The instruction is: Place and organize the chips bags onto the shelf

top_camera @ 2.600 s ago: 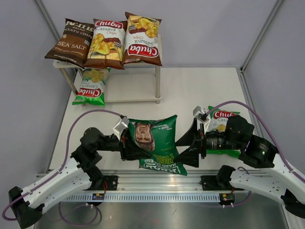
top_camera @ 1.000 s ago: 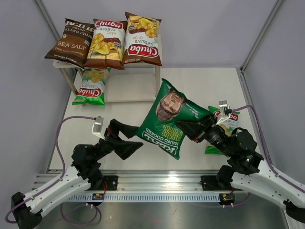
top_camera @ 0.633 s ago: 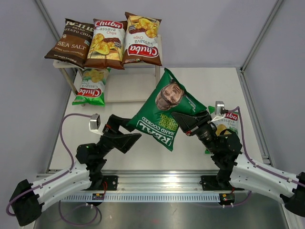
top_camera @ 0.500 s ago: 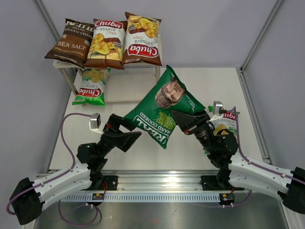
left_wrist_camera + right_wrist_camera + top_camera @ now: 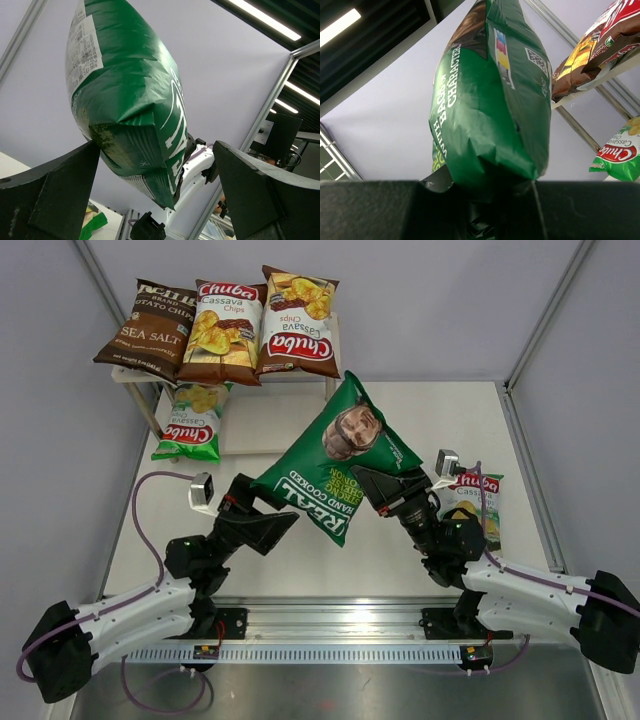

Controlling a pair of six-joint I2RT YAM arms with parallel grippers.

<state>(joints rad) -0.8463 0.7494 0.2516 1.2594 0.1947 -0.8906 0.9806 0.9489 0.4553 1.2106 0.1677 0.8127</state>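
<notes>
Change: the REAL bag (image 5: pixel 335 465), lately held low at the near edge between both arms, had passed to the right arm alone and been carried up and toward the shelf (image 5: pixel 272 426).
Right pincer (image 5: pixel 383 487): clenched on the bag's lower right edge, bearing it in the air, tilted, with its top corner toward the shelf's right front leg.
Left pincer (image 5: pixel 274 530): released, jaws wide, the bag's left corner reaching in between them.
Top tier: full, with three bags side by side.
Lower tier: one green Chuba (image 5: pixel 192 420) at the left; bare board beside it.
Desk (image 5: pixel 420 420): a second green Chuba (image 5: pixel 478 504) lay behind the right arm, not yet shelved.
Finding: handover back to the left arm judged under way; the bag appeared bound for the lower tier, leaving one bag to follow.
Risk: a one-edge grip on a slack bag might let it swing against the leg.
</notes>
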